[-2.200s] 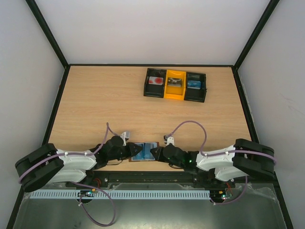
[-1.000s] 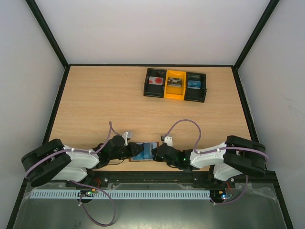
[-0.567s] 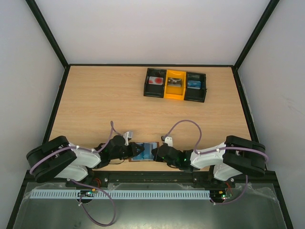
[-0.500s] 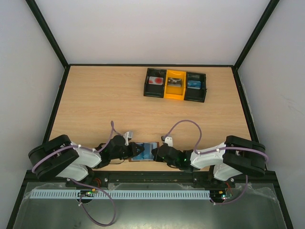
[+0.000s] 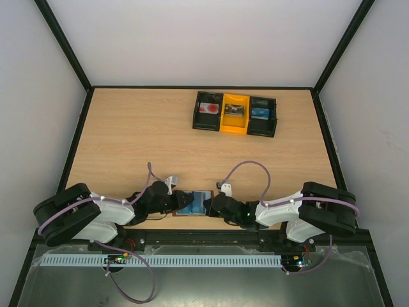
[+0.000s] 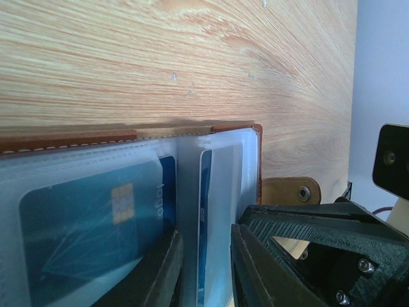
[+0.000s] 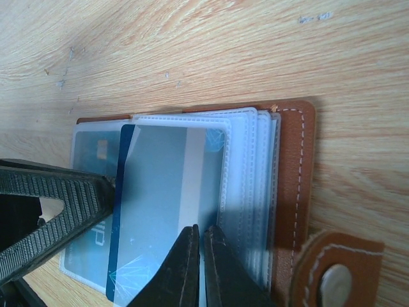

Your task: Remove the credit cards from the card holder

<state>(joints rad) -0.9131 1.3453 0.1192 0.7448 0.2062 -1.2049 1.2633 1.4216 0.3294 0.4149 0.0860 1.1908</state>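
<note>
Arms low, tips facing: left pincer slightly parted (right pincer closed).

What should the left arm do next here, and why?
Probably close the jaws of the left gripper on the blue credit card. They straddle its edge with a gap showing, and it seems partway out of the clear sleeves, while the shut right gripper rests on the card holder.

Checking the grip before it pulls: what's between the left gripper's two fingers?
In the left wrist view, a clear sleeve of the card holder stands between the fingers of the left gripper, with a blue card showing edge-on in it.
</note>
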